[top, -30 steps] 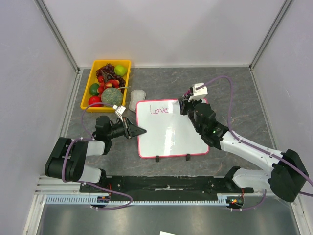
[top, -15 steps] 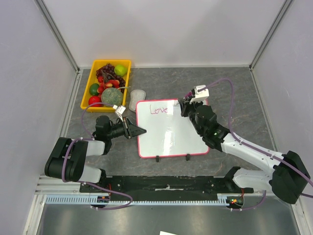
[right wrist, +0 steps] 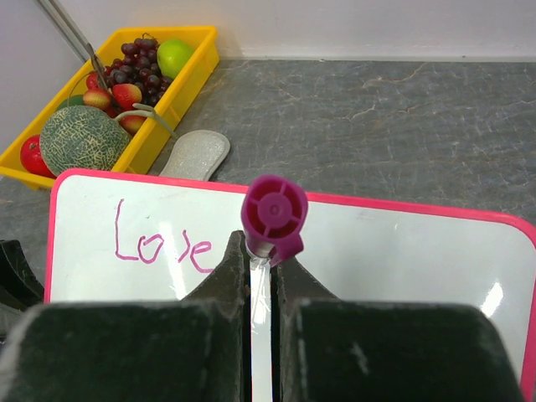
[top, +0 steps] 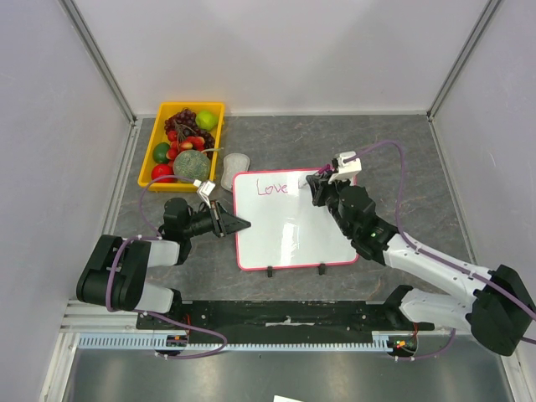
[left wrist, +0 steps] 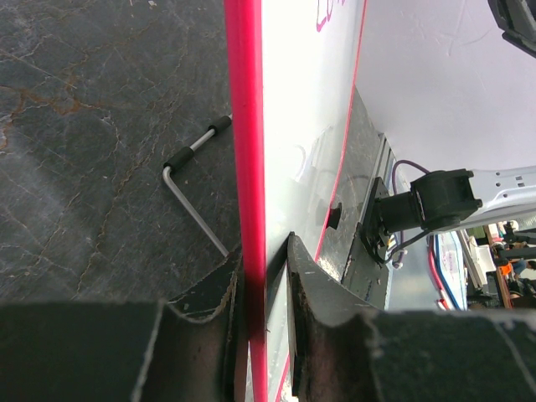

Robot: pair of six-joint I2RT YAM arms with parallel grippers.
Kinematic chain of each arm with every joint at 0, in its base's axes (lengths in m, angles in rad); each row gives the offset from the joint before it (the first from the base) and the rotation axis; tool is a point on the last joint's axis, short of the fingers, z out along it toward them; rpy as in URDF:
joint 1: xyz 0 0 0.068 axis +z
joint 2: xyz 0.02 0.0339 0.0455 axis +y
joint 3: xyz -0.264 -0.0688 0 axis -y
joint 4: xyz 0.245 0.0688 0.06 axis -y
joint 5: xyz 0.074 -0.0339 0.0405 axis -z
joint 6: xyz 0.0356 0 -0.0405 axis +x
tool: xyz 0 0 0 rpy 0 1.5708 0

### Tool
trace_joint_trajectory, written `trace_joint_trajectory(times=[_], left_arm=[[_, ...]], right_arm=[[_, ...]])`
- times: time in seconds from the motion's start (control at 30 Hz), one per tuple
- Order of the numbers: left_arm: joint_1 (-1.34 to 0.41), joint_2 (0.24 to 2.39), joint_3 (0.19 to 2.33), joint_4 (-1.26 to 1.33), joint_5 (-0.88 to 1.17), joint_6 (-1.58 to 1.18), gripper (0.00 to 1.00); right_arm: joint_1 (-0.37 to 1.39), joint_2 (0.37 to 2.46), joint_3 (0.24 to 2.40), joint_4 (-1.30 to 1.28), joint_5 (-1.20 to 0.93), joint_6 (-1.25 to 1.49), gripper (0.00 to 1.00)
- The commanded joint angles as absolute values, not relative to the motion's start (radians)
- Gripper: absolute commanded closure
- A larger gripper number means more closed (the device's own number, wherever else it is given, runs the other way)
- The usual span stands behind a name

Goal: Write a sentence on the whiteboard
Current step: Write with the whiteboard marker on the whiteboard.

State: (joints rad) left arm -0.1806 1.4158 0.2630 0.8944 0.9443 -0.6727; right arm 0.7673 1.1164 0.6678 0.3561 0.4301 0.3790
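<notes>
Slightly, toward six o'clock, the right gripper (top: 316,186) has slid, clear of "Love", fingers pinched on the marker (right wrist: 273,219). At table centre the left gripper (top: 238,224) clamps the whiteboard (top: 293,239) by its nine-o'clock edge. Of the sentence (top: 271,188), one word stands at the board's eleven o'clock; the rest, I judge, remains.

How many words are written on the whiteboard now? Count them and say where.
1: "Love", in the far left corner of the whiteboard. The marker in the right gripper covers the spot just beside it, so another stroke may be hidden.
</notes>
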Motion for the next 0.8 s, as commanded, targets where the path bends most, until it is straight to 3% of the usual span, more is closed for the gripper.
trace_joint_trajectory(times=[0.0, 0.77], left_arm=[[-0.183, 1.416, 0.264, 0.904, 0.922, -0.623, 0.98], [-0.183, 1.416, 0.262, 0.904, 0.922, -0.624, 0.98]], right_arm=[[0.761, 1.094, 0.641, 0.347, 0.414, 0.405, 1.00], [0.761, 1.121, 0.667, 0.408, 0.462, 0.413, 1.00]])
